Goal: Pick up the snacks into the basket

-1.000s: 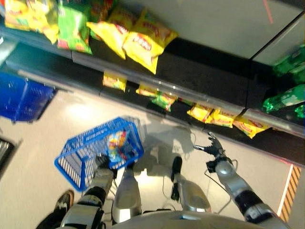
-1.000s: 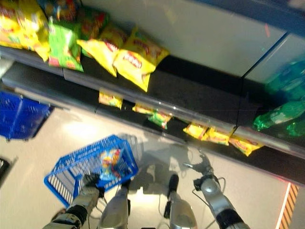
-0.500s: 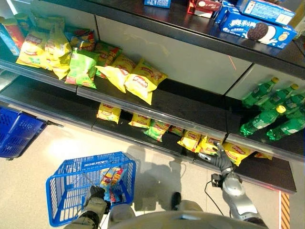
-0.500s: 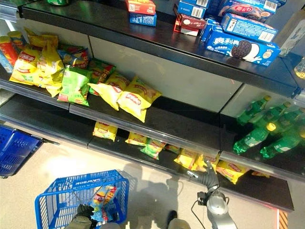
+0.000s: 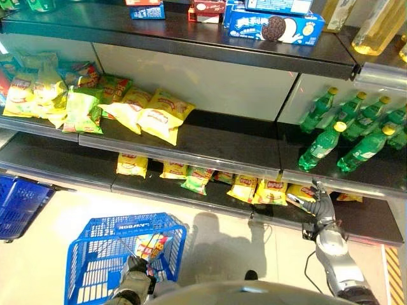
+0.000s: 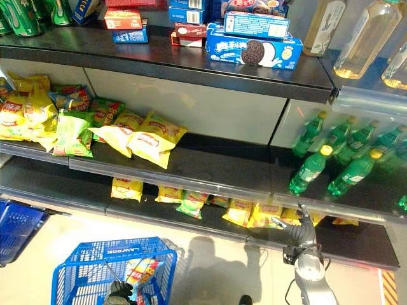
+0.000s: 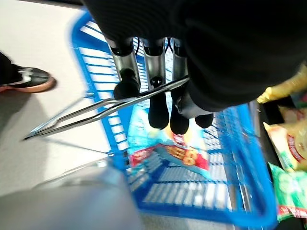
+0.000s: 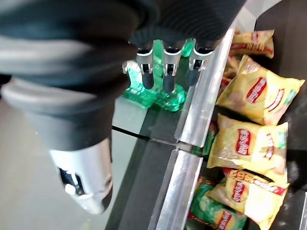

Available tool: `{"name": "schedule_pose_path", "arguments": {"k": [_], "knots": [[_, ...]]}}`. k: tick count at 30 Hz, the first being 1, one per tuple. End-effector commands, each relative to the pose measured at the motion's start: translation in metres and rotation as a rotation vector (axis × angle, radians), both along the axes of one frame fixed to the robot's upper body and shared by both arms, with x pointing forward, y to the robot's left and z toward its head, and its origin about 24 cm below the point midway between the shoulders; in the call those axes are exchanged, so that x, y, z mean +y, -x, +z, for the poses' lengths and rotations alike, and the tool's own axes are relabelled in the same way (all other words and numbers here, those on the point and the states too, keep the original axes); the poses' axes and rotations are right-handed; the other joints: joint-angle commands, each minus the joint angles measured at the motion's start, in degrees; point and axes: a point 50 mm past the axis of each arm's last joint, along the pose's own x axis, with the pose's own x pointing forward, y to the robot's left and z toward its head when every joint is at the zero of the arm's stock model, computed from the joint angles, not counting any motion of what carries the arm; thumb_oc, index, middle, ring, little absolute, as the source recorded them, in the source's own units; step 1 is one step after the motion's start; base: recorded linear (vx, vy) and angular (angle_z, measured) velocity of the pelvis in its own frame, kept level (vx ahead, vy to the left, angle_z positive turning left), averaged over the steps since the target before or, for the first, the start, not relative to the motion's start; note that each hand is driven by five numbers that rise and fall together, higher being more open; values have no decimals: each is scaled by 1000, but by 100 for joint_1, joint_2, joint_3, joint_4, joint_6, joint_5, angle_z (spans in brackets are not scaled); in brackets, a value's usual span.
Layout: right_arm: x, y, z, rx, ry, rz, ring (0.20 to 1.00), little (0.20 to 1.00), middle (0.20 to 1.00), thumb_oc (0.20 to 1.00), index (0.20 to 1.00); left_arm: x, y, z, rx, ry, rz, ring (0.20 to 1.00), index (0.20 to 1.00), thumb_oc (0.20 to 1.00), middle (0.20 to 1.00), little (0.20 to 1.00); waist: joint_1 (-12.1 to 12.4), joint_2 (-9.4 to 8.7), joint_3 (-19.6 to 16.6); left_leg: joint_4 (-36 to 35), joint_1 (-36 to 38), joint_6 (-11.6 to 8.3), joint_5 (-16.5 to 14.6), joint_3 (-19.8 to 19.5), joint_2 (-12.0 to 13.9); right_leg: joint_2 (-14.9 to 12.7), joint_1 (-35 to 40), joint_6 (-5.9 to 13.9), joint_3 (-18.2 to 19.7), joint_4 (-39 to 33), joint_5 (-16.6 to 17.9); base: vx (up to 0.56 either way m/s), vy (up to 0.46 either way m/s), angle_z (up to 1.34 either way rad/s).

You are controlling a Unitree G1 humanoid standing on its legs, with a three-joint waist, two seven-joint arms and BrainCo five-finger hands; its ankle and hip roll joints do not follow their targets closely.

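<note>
A blue wire basket (image 5: 95, 249) hangs low at my left with one colourful snack bag (image 5: 151, 244) inside. My left hand (image 5: 132, 283) is shut on its thin metal handle (image 7: 96, 108), fingers curled over the wire. My right hand (image 5: 320, 202) is raised at the front edge of the middle shelf, fingers relaxed and holding nothing. It sits above a row of yellow snack bags (image 5: 270, 189) on the bottom shelf. The right wrist view shows those yellow bags (image 8: 254, 93) beside the shelf's metal rail (image 8: 187, 163).
The middle shelf carries yellow and green snack bags (image 5: 156, 115) at the left and green bottles (image 5: 331, 136) at the right. Cookie boxes (image 5: 275, 27) lie on the top shelf. A second blue basket (image 5: 16, 204) stands at the far left. A person's shoe (image 7: 24, 79) is on the floor.
The camera has tilted up, showing more of the shelves. My right hand has risen from beside my legs to the middle shelf's edge by the green bottles. The left hand keeps holding the basket.
</note>
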Motion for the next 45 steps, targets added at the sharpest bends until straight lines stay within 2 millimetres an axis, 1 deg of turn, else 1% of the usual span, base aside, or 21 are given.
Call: {"name": "schedule_pose_path", "arguments": {"k": [1,2,3,4,5,9,11,14,16,17,18,19,20,22,23,25,26,27,30,36,45], "knots": [[-4,-26,49,-237,53,1,1000,1000,1000,1000,1000,-8,-27,9,-102,-9,-41,200,200,200,200,200,156,-341,384,531,-257,318,323,-31,-246,-308,-15,19,134,303,-338,40,-274,0],[-4,-27,52,-238,73,17,1000,1000,1000,1000,1000,-9,-28,10,-103,-21,-97,200,200,200,200,200,143,-315,360,531,-225,406,213,-20,-335,-235,6,-36,145,267,-407,71,-289,2],[-2,-27,51,-241,81,23,1000,1000,1000,1000,1000,-10,-32,13,-126,-46,-147,200,200,200,200,200,219,-272,371,557,-236,481,30,-244,-712,-150,30,-80,181,253,-429,31,-175,5],[-2,-27,51,-241,81,22,1000,1000,1000,1000,1000,-10,-32,13,-126,-46,-147,200,200,200,200,200,213,-278,356,561,-264,490,44,-250,-724,-161,9,-77,176,251,-415,95,-277,-15],[-2,-27,52,-238,96,30,1000,1000,1000,1000,1000,-11,-29,12,-127,-34,-136,200,200,200,200,200,269,-277,347,438,-432,704,-198,-301,-1312,15,111,-167,214,206,-412,99,-265,-36],[1,-24,47,-228,78,8,1000,1000,1000,1000,1000,-15,-12,2,-23,-1,-97,200,200,200,200,200,241,-200,278,-91,-434,964,-86,354,-1710,354,185,-210,144,156,-448,97,-134,-15],[3,-24,47,-231,76,4,1000,1000,1000,1000,1000,-16,-8,0,-5,2,-84,200,200,200,200,200,277,-181,281,-247,-368,968,-75,172,-1703,382,133,-204,183,225,-476,121,15,36],[6,-18,38,-209,33,-18,1000,1000,1000,1000,1000,-19,0,-4,51,0,-115,200,200,200,200,200,151,-211,223,-310,-154,1021,-97,163,-1580,144,46,-116,36,1147,-672,156,69,15],[7,-17,37,-207,31,-24,1000,1000,1000,1000,1000,-17,-1,-4,47,-4,-107,200,200,200,200,200,129,-233,268,-310,-71,1104,-179,210,-1575,41,-189,-27,37,1649,-520,13,21,-11],[5,-19,38,-204,48,-31,1000,1000,1000,1000,1000,-16,-2,-3,47,-7,-119,200,200,200,200,200,100,-269,358,-310,28,1221,-274,257,-1633,-95,-515,212,82,2400,-131,1,94,-24],[3,-21,42,-232,49,-64,1000,1000,1000,1000,1000,-12,-12,1,26,-33,-162,200,200,200,200,200,-110,-187,594,-310,163,1296,-282,189,-1523,-55,-1116,350,496,3400,198,23,69,-8],[1,-22,42,-234,47,-91,1000,1000,1000,1000,1000,-11,-16,2,14,-38,-178,200,200,200,200,200,-104,-202,631,-310,219,1261,-326,162,-1503,-183,-1274,306,563,3331,128,89,-92,23],[-3,-26,43,-240,42,-129,1000,1000,1000,1000,1000,-5,-20,4,12,-52,-188,200,200,200,200,200,-71,-281,586,-310,283,1098,-416,163,-1422,-578,-1241,242,462,2580,-31,115,-151,27],[-3,-26,43,-240,41,-129,1000,1000,1000,1000,1000,-4,-20,4,11,-52,-188,200,200,200,200,200,-94,-273,611,-310,310,1090,-424,137,-1408,-565,-1170,239,419,2527,-27,101,-165,27],[-11,-28,44,-234,45,-160,1000,1000,1000,1000,1000,1,-23,5,8,-40,-166,200,200,200,200,200,-126,-389,554,-310,320,934,-525,41,-1368,-578,-987,217,571,1215,-12,97,-194,31],[-16,-27,43,-228,50,-184,1000,1000,1000,1000,1000,5,-24,6,11,-48,-186,200,200,200,200,200,-172,-465,508,-310,356,876,-584,-23,-1352,-421,-935,229,797,570,85,172,-249,38],[-41,-20,50,-234,137,-291,1000,1000,1000,1000,1000,8,-29,8,9,-60,-174,200,200,200,200,200,-81,-511,405,-310,402,851,-732,-115,-1317,-377,-679,278,1106,438,-110,207,-278,27],[-34,-21,41,-198,86,-250,1000,1000,1000,1000,1000,8,-21,5,39,-59,-170,200,200,200,200,200,-77,-545,372,-310,482,815,-711,-50,-1296,-405,-708,288,1066,420,129,165,-239,43],[-36,-20,45,-205,64,-221,1000,1000,1000,1000,1000,6,-3,-1,59,8,-43,200,200,200,200,200,-104,-473,201,-310,487,750,-603,-106,-1178,-195,-481,191,897,235,72,112,-200,44],[-50,-10,50,-212,103,-281,1000,1000,1000,1000,1000,-10,-6,-3,47,50,-49,200,200,200,200,200,-204,-242,280,-310,322,516,-432,-212,-894,15,-352,28,669,109,-108,18,-125,11],[-71,-4,76,-314,158,-375,1000,1000,1000,1000,1000,-19,-9,-2,39,28,-128,200,200,200,200,200,-284,-7,386,-310,215,430,-322,-197,-840,127,-317,-43,571,64,-222,7,-46,-1]]}}
